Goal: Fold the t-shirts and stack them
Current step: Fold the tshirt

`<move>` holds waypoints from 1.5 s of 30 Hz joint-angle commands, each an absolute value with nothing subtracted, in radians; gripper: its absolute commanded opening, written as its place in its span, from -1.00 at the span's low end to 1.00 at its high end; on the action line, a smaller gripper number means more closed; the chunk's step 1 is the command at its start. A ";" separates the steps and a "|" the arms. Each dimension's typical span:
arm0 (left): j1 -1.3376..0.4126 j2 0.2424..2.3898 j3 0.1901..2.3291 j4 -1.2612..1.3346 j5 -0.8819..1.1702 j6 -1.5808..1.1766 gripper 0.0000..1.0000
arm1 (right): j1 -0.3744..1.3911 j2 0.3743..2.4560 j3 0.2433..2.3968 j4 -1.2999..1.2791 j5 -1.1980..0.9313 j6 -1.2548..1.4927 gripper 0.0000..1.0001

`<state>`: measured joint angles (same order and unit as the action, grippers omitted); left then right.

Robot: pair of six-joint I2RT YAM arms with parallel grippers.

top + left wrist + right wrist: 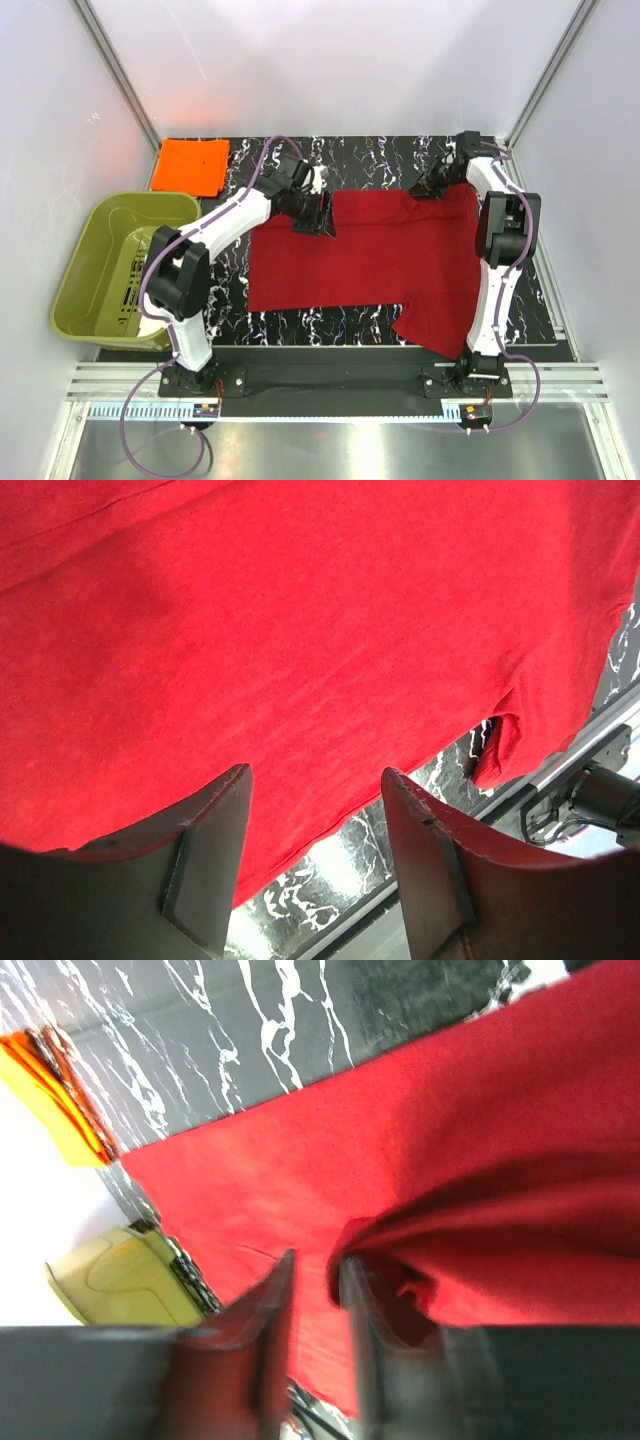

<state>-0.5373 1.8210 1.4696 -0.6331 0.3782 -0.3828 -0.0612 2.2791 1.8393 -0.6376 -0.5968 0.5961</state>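
Your left fingers point(205, 850) gape at 10 o'clock over the dark crimson cloth t-shirt point(370, 250); right fingers point(262, 1350) at 2 o'clock, clamping unclear.

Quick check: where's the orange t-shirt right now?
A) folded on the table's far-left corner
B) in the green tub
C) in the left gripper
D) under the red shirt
A: the orange t-shirt lies folded flat on the far-left corner of the table, beyond the green tub and apart from the red t-shirt.
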 commanded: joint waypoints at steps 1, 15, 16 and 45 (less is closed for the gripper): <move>-0.535 1.847 1.543 -0.571 0.449 -0.376 0.22 | -0.055 2.290 1.902 -0.730 -0.602 0.533 -0.23; -0.711 2.115 1.820 -0.238 0.092 -0.414 -0.17 | -0.166 2.157 1.904 -0.778 -0.233 0.436 0.19; -0.725 2.152 1.921 -0.256 0.033 -0.411 -0.22 | -0.175 2.154 1.905 -0.769 -0.247 0.448 0.14; -0.752 2.065 1.881 -0.189 0.020 -0.433 0.12 | -0.137 2.089 1.598 -0.460 -0.623 0.529 0.10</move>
<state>-0.7837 2.2219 1.9297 -0.2173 -0.0299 -0.4381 -0.1608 2.0724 1.5471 -0.4862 -0.5900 0.5350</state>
